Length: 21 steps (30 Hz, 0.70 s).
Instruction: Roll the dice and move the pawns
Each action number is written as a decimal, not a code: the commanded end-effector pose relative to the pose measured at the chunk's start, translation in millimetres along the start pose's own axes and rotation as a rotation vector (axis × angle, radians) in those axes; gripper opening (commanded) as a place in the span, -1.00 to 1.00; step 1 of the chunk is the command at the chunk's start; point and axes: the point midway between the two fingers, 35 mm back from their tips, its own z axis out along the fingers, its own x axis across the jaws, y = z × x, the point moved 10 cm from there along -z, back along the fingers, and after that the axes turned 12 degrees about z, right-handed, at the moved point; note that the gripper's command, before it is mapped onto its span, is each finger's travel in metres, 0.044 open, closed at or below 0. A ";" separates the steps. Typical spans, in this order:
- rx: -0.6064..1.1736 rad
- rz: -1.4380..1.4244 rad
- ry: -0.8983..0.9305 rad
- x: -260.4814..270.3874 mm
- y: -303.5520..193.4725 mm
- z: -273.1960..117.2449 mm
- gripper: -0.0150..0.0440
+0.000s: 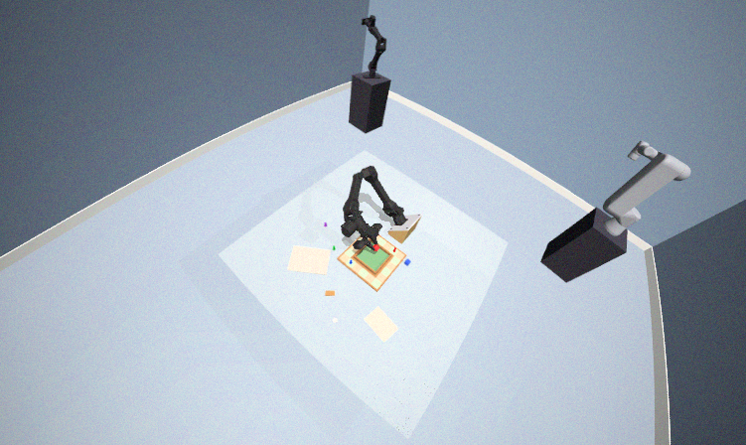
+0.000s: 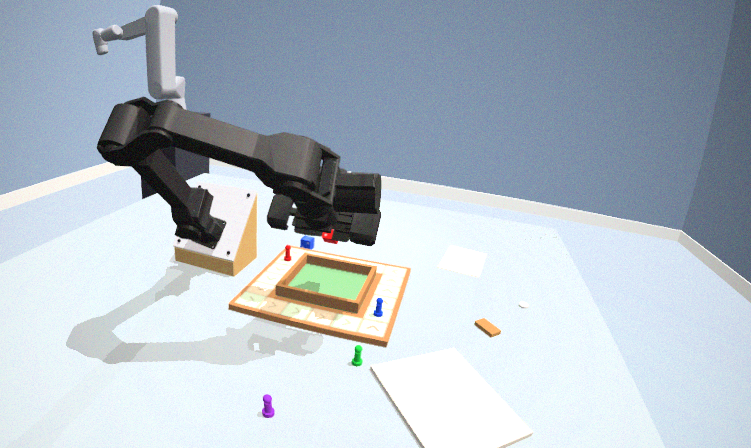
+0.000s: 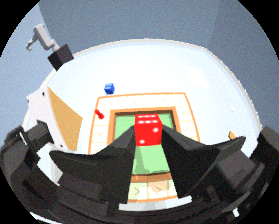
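I hold the red cubic die with white pips (image 1: pixel 375 247) (image 2: pixel 329 236) (image 3: pixel 148 130) pinched between my black fingers (image 1: pixel 373 246) (image 2: pixel 329 232), above the square wooden tray with a green floor (image 1: pixel 373 258) (image 2: pixel 317 303) (image 3: pixel 150 178). The tray sits in the middle of the flat orange-edged game board (image 1: pixel 376 280) (image 2: pixel 308 329) (image 3: pixel 142 97), beneath me. Beyond my fingers, just outside the board, the blue cubic die (image 1: pixel 407 262) (image 2: pixel 307 242) (image 3: pixel 109 88) rests on the pale worktop (image 1: pixel 441 309) (image 2: pixel 534 384) (image 3: pixel 140 67). The small red pawn (image 1: pixel 394 249) (image 2: pixel 287 253) (image 3: pixel 99 114) is on the board on the blue die's side of my fingers; the small blue pawn (image 1: pixel 350 261) (image 2: pixel 378 307) stands upright across the tray from it.
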 end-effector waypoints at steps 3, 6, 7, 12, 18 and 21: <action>0.000 0.000 0.000 0.1 0.0 0.2 -0.49; 0.000 0.000 0.000 0.1 0.0 0.2 -0.31; 0.000 0.000 0.000 0.1 0.0 0.2 -0.22; 0.000 0.000 0.000 0.1 0.0 0.2 0.22; -0.007 -0.002 0.001 6.3 28.9 -26.3 0.75; -0.007 -0.002 0.001 6.3 28.9 -26.3 1.00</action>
